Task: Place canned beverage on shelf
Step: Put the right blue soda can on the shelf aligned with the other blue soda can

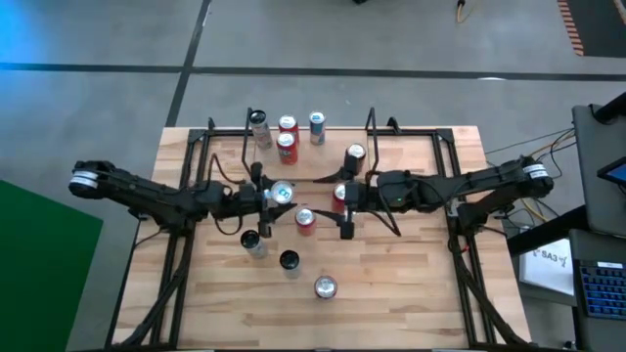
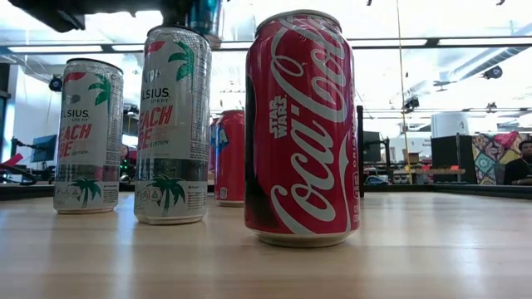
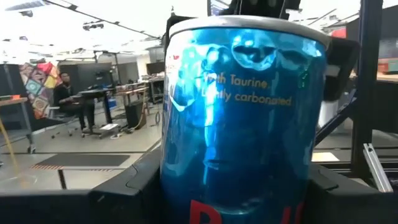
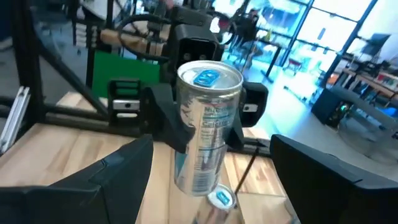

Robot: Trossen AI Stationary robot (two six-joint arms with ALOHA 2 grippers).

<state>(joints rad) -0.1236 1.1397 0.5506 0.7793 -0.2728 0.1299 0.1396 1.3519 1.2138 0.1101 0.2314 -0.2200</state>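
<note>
My left gripper (image 1: pixel 270 196) is shut on a blue and silver canned beverage (image 1: pixel 282 193) above the middle of the table. The same can (image 3: pixel 242 118) fills the left wrist view and stands upright in the right wrist view (image 4: pixel 207 124). My right gripper (image 1: pixel 344 207) faces it from the table's right. It is open, its fingers wide apart and nothing between them. The shelf (image 1: pixel 371 125), thin black rods with upright loop ends, stands at the table's far side, with several cans (image 1: pixel 287 137) on its wooden floor. My left gripper pinches the can between its two fingers (image 4: pixel 163 118), one on each side of the can's wall (image 4: pixel 186 121), around mid-height. The fingers come in level from the table's left. The can stands upright, tilted a little, lifted clear of the table.
A red cola can (image 1: pixel 305 219) (image 2: pixel 303 124) stands under and between the grippers, and another red can (image 1: pixel 338 195) stands by my right gripper. Three more cans (image 1: pixel 290 260) stand nearer the table's front edge. Black side frames (image 1: pixel 186 196) run along both table sides.
</note>
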